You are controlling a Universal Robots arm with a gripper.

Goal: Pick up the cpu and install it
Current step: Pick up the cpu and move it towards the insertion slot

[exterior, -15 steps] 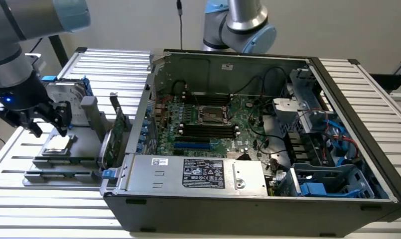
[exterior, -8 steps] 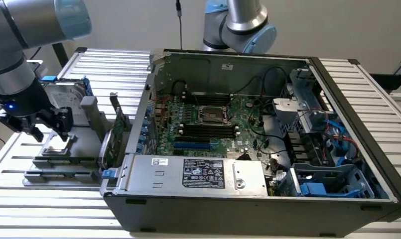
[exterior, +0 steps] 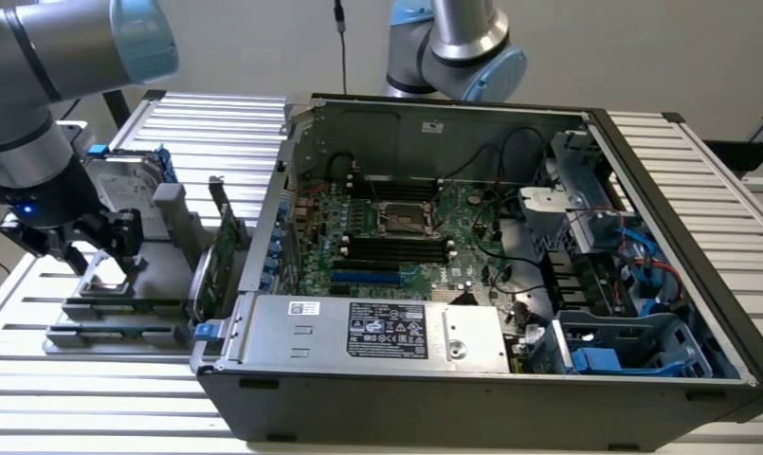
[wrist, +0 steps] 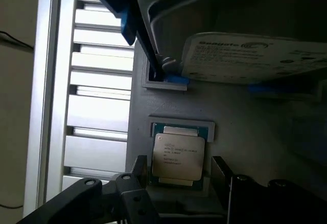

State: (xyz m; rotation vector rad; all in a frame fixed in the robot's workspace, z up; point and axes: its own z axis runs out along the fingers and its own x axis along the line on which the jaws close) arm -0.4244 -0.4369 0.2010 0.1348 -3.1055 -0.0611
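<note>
The cpu (wrist: 179,154), a small square chip with a silver top, lies flat in a recess of the grey holder (wrist: 255,127). My gripper (wrist: 180,166) is open right over it, one dark finger (wrist: 140,169) on each side of the chip and neither touching it. In the exterior view my gripper (exterior: 94,248) hangs low over the grey holder (exterior: 166,248) at the exterior view's left, beside the open computer case (exterior: 482,379). The bare cpu socket (exterior: 402,219) sits in the middle of the green motherboard inside the case.
A silver hard drive (wrist: 245,55) with blue brackets stands just behind the chip, also seen as the hard drive (exterior: 119,185). A green circuit card (exterior: 217,251) stands upright between holder and case. A second arm (exterior: 463,47) rises behind the case. Slatted metal table (exterior: 103,398) all round.
</note>
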